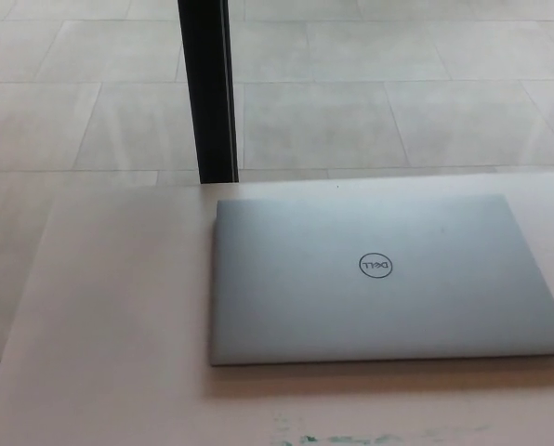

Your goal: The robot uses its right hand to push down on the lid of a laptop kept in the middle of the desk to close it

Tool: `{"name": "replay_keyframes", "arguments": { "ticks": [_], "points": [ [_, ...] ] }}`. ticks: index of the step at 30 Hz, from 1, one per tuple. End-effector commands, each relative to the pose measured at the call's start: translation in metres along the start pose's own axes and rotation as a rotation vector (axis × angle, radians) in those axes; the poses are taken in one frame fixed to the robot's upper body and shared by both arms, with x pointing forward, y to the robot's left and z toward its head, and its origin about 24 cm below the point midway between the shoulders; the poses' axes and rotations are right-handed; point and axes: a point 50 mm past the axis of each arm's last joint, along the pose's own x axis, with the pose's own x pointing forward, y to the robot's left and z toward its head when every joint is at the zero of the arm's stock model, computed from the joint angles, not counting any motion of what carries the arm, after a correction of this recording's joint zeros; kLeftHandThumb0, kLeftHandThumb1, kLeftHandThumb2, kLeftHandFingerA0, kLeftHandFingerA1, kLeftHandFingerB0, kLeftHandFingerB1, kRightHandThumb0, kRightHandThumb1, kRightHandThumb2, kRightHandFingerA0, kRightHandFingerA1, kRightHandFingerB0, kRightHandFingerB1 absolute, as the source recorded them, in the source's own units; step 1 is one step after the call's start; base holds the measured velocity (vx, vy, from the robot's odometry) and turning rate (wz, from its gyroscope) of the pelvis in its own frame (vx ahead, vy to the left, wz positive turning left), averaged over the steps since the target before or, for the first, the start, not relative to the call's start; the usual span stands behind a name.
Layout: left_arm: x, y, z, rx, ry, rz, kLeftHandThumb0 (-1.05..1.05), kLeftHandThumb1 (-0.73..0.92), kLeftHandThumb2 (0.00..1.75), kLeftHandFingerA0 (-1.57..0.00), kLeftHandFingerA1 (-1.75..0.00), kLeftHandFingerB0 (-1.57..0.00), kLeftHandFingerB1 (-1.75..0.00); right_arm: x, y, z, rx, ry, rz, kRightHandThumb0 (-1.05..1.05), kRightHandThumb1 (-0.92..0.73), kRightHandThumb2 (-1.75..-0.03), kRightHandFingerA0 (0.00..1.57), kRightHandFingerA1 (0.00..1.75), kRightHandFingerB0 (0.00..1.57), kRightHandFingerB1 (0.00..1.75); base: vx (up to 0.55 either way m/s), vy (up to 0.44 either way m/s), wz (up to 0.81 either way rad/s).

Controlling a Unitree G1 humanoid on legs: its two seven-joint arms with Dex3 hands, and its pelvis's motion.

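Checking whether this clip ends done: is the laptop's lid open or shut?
Shut. The laptop lies flat on the desk, lid down with its round logo facing up; no screen or keyboard shows. Neither robot hand is in view.

Laptop (pixel 379 279) lid plain matte silver-grey, dark round logo (pixel 375 267) at centre (thin ring with lettering). Counter (pixel 110 325) pale pinkish beige, faint green smudges (pixel 342 439) at bottom edge of frame. Floor (pixel 398 93) light grey-beige tiles with thin darker grout lines. Post (pixel 205 88) at upper left of frame solid black.
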Motion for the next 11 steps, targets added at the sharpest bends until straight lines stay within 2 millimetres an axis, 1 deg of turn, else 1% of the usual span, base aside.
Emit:
{"name": "replay_keyframes", "arguments": {
  "ticks": [1, 2, 3, 4, 7, 8, 9, 10, 11],
  "points": [
    [-0.003, 0.012, 0.01, 0.028, -0.017, 0.011, -1.05, 0.5, 1.05, -0.21, -0.46, -0.15, -0.39, -0.011, -0.008, -0.025, 0.169, 0.085, -0.112, -0.89, -0.91, -0.66, 0.66, 0.97, 0.59, 0.7, 0.0, 0.0, 0.0],
    [-0.003, 0.012, 0.01, 0.028, -0.017, 0.009, -1.05, 0.5, 1.04, -0.21, -0.46, -0.15, -0.39, -0.011, -0.008, -0.027, 0.141, 0.095, -0.109, -0.9, -0.92, -0.68, 0.61, 0.97, 0.46, 0.68, 0.0, 0.0, 0.0],
    [-0.003, 0.012, 0.01, 0.028, -0.017, 0.012, -1.05, 0.49, 1.04, -0.22, -0.46, -0.16, -0.38, -0.011, -0.006, -0.028, 0.155, 0.089, -0.098, -0.9, -0.92, -0.69, 0.52, 0.99, 0.33, 0.69, 0.0, 0.0, 0.0],
    [-0.004, 0.012, 0.01, 0.03, -0.018, 0.01, -1.05, 0.67, 0.67, -0.26, -0.4, -0.22, -0.34, -0.012, -0.004, -0.03, 0.127, 0.098, -0.083, -0.87, -0.92, -0.72, 0.43, 0.97, 0.19, 0.64, 0.0, 0.0, 0.0],
    [-0.003, 0.012, 0.011, 0.023, -0.019, 0.014, -1.05, 0.68, 0.67, -0.26, -0.4, -0.23, -0.34, -0.013, 0.002, -0.029, 0.131, 0.093, -0.057, -0.85, -0.92, -0.71, 0.41, 1.07, 0.17, 0.7, 0.0, 0.0, 0.0],
    [-0.003, 0.012, 0.01, 0.024, -0.019, 0.014, -1.05, 0.48, 1.04, -0.22, -0.47, -0.16, -0.39, -0.013, 0.005, -0.028, 0.133, 0.095, -0.041, -0.86, -0.92, -0.71, 0.35, 1.05, 0.13, 0.71, 0.0, 0.0, 0.0],
    [-0.003, 0.012, 0.01, 0.024, -0.014, 0.017, -1.05, 0.68, 0.68, -0.25, -0.41, -0.21, -0.34, -0.014, 0.008, -0.026, 0.133, 0.091, -0.033, -0.87, -0.92, -0.71, 0.36, 1.06, 0.16, 0.74, 0.0, 0.0, 0.0],
    [-0.003, 0.012, 0.01, 0.023, -0.015, 0.018, -1.05, 0.5, 1.05, -0.2, -0.47, -0.15, -0.39, -0.015, 0.01, -0.026, 0.137, 0.092, -0.02, -0.87, -0.92, -0.71, 0.31, 1.07, 0.12, 0.75, 0.0, 0.0, 0.0],
    [-0.003, 0.012, 0.01, 0.023, -0.015, 0.018, -1.05, 0.5, 1.05, -0.2, -0.47, -0.15, -0.39, -0.015, 0.01, -0.026, 0.137, 0.092, -0.02, -0.87, -0.92, -0.71, 0.31, 1.07, 0.12, 0.75, 0.0, 0.0, 0.0]
  ]
}}
